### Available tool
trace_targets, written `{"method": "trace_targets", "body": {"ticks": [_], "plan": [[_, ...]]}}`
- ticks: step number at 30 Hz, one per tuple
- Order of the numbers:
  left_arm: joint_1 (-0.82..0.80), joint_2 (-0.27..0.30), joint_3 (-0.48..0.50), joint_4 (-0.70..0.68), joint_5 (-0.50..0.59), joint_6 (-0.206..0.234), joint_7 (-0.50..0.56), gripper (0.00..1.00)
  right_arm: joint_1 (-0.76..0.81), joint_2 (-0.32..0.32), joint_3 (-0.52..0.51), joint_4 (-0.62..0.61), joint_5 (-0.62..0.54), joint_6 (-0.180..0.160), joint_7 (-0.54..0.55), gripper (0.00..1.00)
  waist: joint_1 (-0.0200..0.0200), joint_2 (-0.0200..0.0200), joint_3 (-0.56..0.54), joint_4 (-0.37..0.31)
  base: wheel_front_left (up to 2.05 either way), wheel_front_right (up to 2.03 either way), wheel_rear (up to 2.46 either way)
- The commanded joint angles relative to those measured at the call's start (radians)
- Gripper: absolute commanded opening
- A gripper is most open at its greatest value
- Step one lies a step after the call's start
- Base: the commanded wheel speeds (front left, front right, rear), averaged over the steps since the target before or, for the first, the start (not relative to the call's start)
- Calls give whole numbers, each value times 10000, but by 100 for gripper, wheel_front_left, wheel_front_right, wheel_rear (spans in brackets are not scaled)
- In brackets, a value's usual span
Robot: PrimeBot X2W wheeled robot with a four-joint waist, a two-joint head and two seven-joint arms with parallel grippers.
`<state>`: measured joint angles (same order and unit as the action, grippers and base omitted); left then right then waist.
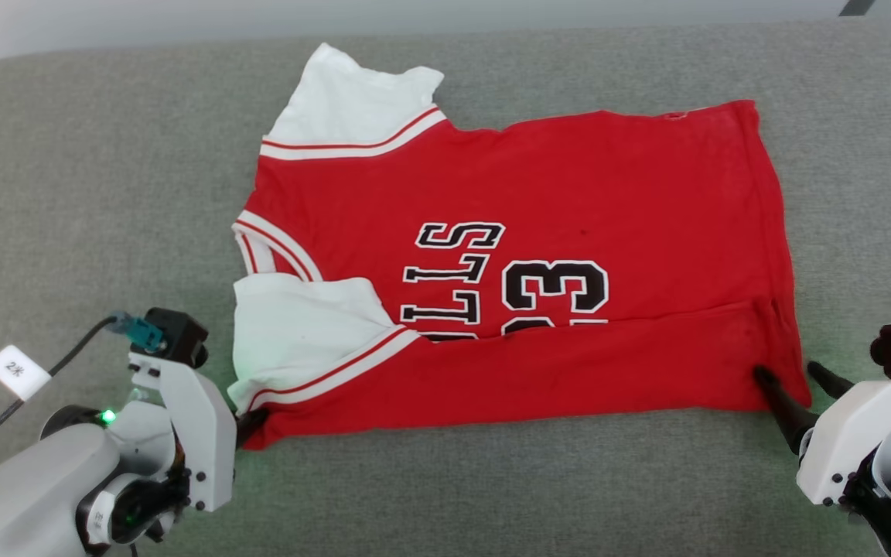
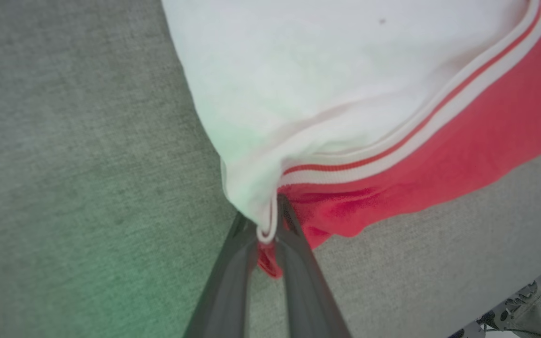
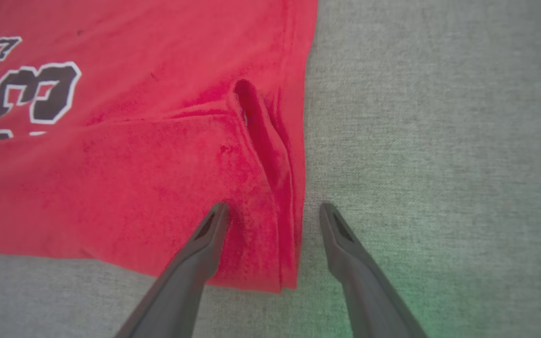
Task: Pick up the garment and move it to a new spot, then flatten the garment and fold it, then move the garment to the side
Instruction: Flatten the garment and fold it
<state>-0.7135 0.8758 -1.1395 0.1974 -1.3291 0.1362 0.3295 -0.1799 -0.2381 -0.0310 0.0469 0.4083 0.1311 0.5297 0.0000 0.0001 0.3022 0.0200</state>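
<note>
The garment (image 1: 538, 232) is a bright-red jersey with white sleeves, striped trim and black lettering, spread flat on the grey cushioned surface (image 1: 105, 193), its near strip folded up over the print. My left gripper (image 1: 248, 425) is at the near left corner. In the left wrist view its fingers (image 2: 270, 220) are shut on the white-and-red hem of the garment (image 2: 439, 155). My right gripper (image 1: 787, 373) stands open at the near right corner. In the right wrist view it (image 3: 274, 209) straddles the edge of the garment (image 3: 111, 178), one finger on the cloth, one on the grey surface.
A dark cable with a white tag (image 1: 16, 371) runs along my left arm. Grey surface extends on all sides of the garment, with a pale wall beyond its far edge. Part of my right arm (image 2: 524, 305) shows at the left wrist view's lower right.
</note>
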Motion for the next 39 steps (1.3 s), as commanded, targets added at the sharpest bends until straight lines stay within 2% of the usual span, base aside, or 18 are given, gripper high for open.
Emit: {"method": "trace_targets", "body": {"ticks": [1, 6, 7, 8, 9, 15, 24, 39], "plan": [[190, -298, -246, 88, 50, -12, 105, 0, -166, -45, -19, 210, -60, -7, 228, 100, 0, -1, 41, 97, 0, 0, 0], [151, -360, -254, 72, 78, -41, 103, 0, -384, 36, 61, 1008, -65, -9, 875, 100, 0, -1, 98, 212, 0, 0, 0], [151, -370, -253, 83, 79, -55, 95, 0, -429, -1, 90, 1165, -189, -9, 979, 80, 0, -1, 105, 219, 0, 0, 0], [150, -388, -257, 93, 79, -70, 91, 0, -464, -48, 179, 1293, -260, -11, 1079, 26, 0, -1, 111, 229, 0, 0, 0], [149, -406, -259, 106, 79, -81, 89, 0, -487, -59, 229, 1412, -245, -12, 1164, 0, 0, -1, 111, 238, 0, 0, 0], [185, -385, -240, 135, 16, -126, 98, 0, -681, -320, 393, 1502, -89, -11, 1304, 0, 0, -1, 56, 231, 0, 0, 0], [181, 221, -159, -552, -177, 152, 464, 0, -567, -739, 599, 847, 323, -11, 1660, 0, 0, -1, -270, 192, 0, 0, 0], [689, 1520, -277, -2658, -373, 1351, 1076, 0, 737, -1652, 754, -926, 1137, -11, 3249, 0, 0, -1, -780, 213, 0, 0, 0]]}}
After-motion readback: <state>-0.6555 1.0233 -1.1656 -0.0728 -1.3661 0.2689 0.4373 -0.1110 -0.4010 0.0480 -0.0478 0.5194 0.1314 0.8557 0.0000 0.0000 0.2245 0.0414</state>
